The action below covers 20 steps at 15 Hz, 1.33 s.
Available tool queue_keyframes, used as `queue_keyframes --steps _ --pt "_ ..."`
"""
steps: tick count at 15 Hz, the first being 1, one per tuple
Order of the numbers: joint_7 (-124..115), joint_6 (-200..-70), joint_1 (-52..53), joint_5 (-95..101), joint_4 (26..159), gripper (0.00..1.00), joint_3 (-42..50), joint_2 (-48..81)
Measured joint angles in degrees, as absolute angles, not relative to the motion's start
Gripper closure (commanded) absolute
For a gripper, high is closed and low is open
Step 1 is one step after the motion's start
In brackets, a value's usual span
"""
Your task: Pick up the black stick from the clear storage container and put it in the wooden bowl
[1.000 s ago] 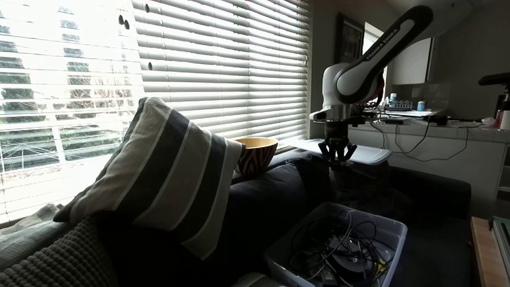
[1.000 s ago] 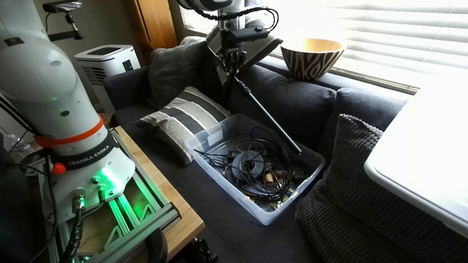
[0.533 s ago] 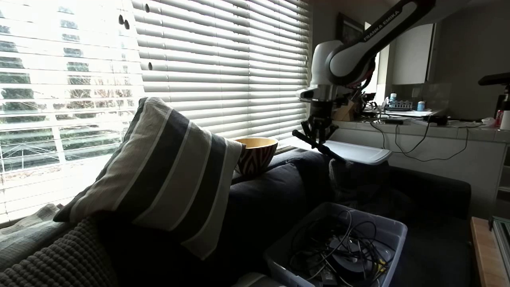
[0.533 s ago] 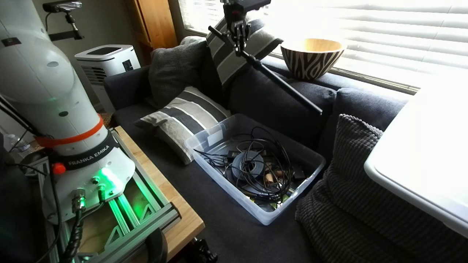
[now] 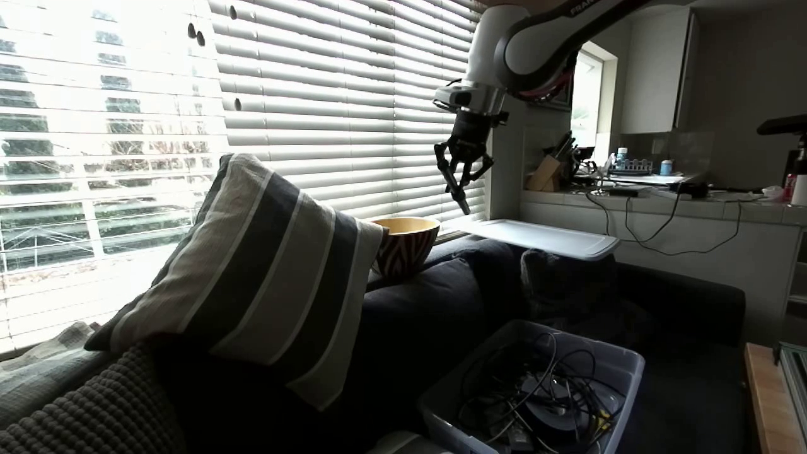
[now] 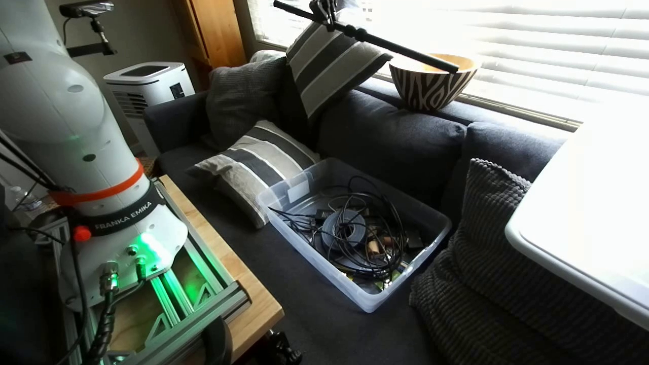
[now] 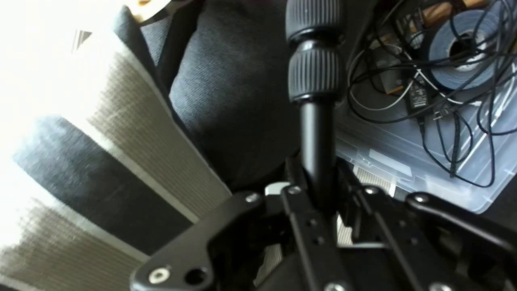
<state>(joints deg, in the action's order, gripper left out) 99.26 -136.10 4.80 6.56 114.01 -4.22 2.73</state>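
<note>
Stick [image 6: 374,39], black, slender, ribbed collars [image 7: 316,74], held between fingers [image 7: 295,176]

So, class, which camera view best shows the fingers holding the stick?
The wrist view: the fingers show large, one on each side of the stick, so the grip is easy to read. Both exterior views show them small and dark, the stick jutting out.

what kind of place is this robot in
Probably a living room in a home: there is a dark sofa with striped pillows on it, and slatted blinds cover the window behind.
</note>
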Motion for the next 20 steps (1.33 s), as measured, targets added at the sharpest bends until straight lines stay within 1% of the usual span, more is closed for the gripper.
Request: queue_keyframes --steps 8,12,20 --pt "116.4 -140.4 4.4 5.7 107.6 0.94 -5.2 8.4" --pt "123.7 -140.5 3.1 1.4 104.2 0.94 -5.8 12.2" --pt "131.0 -140.5 0.3 -2.9 97.8 0.94 -7.0 19.1"
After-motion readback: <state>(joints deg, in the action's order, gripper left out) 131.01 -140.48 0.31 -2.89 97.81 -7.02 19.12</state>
